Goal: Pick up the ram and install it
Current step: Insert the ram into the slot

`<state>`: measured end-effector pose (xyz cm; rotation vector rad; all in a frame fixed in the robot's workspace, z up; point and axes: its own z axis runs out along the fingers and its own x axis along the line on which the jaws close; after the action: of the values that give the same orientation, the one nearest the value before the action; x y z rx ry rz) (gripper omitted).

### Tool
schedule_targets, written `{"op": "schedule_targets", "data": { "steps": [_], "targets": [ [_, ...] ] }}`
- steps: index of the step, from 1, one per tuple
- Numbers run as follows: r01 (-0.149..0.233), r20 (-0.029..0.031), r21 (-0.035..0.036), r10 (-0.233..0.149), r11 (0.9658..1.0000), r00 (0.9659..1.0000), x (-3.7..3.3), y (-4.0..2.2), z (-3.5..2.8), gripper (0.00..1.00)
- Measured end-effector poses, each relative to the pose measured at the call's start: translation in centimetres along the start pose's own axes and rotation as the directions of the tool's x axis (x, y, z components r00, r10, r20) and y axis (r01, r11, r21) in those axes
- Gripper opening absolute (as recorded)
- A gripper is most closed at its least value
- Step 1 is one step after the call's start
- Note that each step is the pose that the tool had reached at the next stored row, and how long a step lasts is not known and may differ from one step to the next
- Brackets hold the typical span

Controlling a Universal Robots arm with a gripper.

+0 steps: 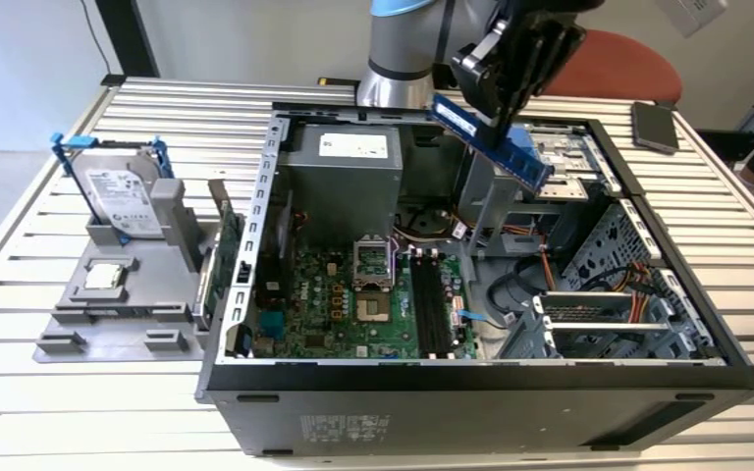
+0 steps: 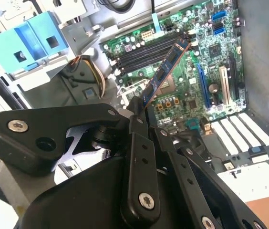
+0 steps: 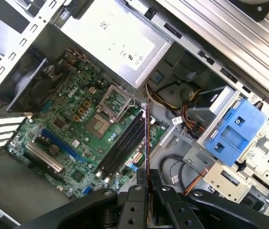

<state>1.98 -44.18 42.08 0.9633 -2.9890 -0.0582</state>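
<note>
Above the case (image 1: 263,196), ram (image 1: 498,139) clamped between fingers (image 2: 137,152)

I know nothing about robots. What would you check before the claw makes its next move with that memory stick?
1. Grip: ok. The claw is shut on the ram.
2. Clearance: ok. The ram hangs above the open computer case, clear of its walls.
3. Memory slots free: ok. They look empty.
4. Ram level with the slots: not ok. It is tilted in the exterior view, one end lower than the other.
5. Ram the right way round for a slot: cannot tell.
</note>
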Motion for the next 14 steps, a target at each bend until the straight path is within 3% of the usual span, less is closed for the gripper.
{"op": "schedule_targets", "data": {
  "steps": [14],
  "targets": [
    [-0.067,0.0021,0.0005,0.067,0.9978,0.9978,0.03,-0.38,-0.02,0.0]
  ]
}}
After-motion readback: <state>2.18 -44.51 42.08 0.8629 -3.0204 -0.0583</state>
